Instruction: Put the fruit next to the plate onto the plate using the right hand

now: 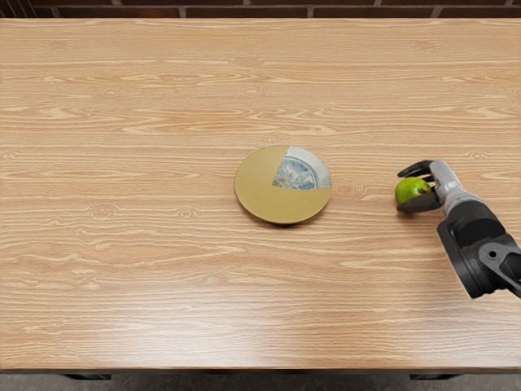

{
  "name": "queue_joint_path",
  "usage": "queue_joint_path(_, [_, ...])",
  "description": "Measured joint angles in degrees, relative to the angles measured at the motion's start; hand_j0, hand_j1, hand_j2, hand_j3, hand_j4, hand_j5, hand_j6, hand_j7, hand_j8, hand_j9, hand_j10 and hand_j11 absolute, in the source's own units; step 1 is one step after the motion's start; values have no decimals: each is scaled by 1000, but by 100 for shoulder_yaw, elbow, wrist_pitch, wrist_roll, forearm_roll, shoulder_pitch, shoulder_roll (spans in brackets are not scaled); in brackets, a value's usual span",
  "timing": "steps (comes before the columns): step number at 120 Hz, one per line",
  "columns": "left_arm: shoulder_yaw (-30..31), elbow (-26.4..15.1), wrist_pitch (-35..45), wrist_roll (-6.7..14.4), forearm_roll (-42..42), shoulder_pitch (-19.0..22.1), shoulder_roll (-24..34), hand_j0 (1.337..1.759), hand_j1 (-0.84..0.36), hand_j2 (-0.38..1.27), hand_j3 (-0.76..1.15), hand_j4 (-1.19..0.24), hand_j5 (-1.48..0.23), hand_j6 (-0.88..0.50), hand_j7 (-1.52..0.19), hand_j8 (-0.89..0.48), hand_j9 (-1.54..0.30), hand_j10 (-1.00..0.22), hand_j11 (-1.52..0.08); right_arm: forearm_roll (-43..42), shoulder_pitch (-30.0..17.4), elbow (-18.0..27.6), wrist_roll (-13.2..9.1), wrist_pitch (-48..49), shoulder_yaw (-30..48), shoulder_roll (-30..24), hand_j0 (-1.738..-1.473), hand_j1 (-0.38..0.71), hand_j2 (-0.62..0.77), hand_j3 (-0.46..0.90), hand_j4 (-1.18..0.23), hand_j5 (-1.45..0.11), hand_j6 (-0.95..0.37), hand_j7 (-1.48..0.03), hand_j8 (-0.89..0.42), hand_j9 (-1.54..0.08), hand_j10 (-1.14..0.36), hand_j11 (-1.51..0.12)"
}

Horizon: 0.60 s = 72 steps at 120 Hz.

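Plate [264,191] was the only thing standing mid-table, low and flat. Open table [122,269] ran wide at its 6, 9 and 12 o'clock. At 3 o'clock a bare strip of wood lay between plate rim and right hand [427,187], well apart. That hand, fingers [417,169] wrapped round the green fruit [409,191], plus its arm [480,248] took up the 4 o'clock side out to the table edge.
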Motion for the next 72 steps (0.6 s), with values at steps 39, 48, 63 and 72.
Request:
queue_joint_path(39, [0,0,0,0,0,0,0,1658,349,1,0,-2,0,-3,0,-3,0,-2,0,512,812,-2,-9,143,26,60,-1650,292,146,1,-577,-899,-260,-821,-145,-865,-259,-888])
queue_joint_path(48, [0,0,0,0,0,0,0,1658,349,1,0,-2,0,-3,0,-3,0,-2,0,620,982,1,-10,223,27,139,-1650,294,147,1,-577,-902,-257,-823,-144,-865,-256,-890])
queue_joint_path(63, [0,0,0,0,0,0,0,1658,349,1,0,-2,0,-3,0,-3,0,-2,0,746,1231,3,-10,439,31,333,-1651,294,158,1,-574,-908,-269,-823,-153,-870,-265,-890])
queue_joint_path(72, [1,0,0,0,0,0,0,1658,349,1,0,-2,0,-3,0,-3,0,-2,0,794,1363,4,-10,554,32,461,-1651,290,146,2,-569,-912,-270,-822,-149,-879,-262,-896])
